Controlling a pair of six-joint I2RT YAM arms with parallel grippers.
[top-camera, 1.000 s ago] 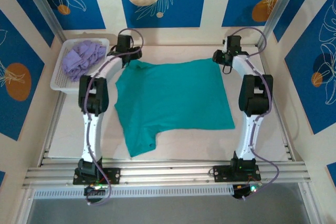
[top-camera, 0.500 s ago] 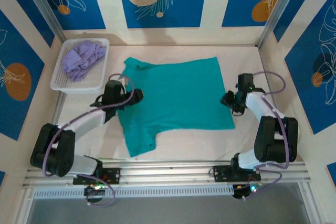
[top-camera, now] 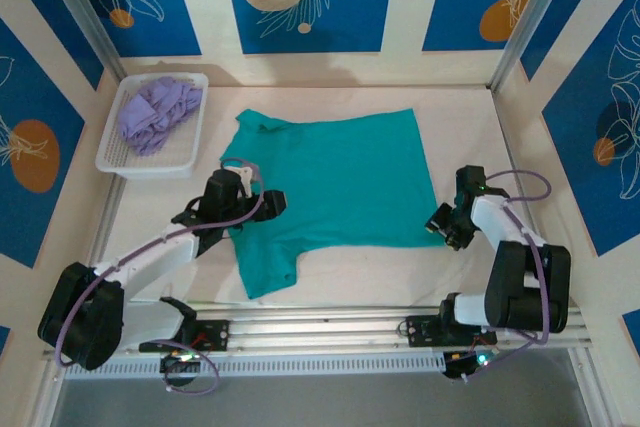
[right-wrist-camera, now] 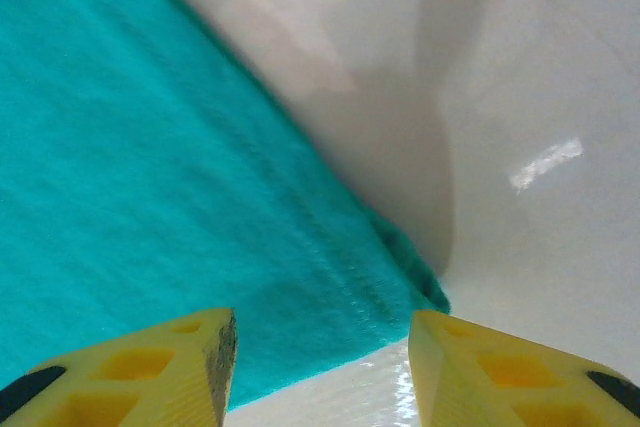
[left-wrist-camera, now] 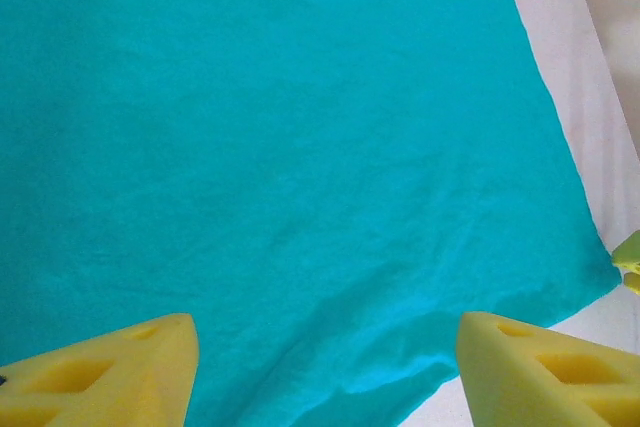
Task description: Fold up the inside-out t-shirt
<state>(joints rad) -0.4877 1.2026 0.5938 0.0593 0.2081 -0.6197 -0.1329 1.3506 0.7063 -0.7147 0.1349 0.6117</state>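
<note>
- Top external view: the shirt lies spread flat on the middle of the bench. Its sleeves seem to point toward the left edge and its hem toward the right edge, so its long axis appears to run left to right.
- The left tool hangs over the shirt's left part, between the two sleeves. The right tool sits at the shirt's near right corner, on the side toward the right edge of the bench.
- Left wrist view: the yellow fingers stand wide apart with plain teal cloth below and ahead of them, and they have hold of nothing.
- Right wrist view: the fingers are apart and hold nothing. The shirt's hemmed corner lies just ahead of the gap between them, with bare bench beyond it to the right.
- Judgement: each arm is nearer its own end of the shirt. The right tool is lined up on that corner, so the next pinch there depends on moving forward and down onto the hem.
</note>
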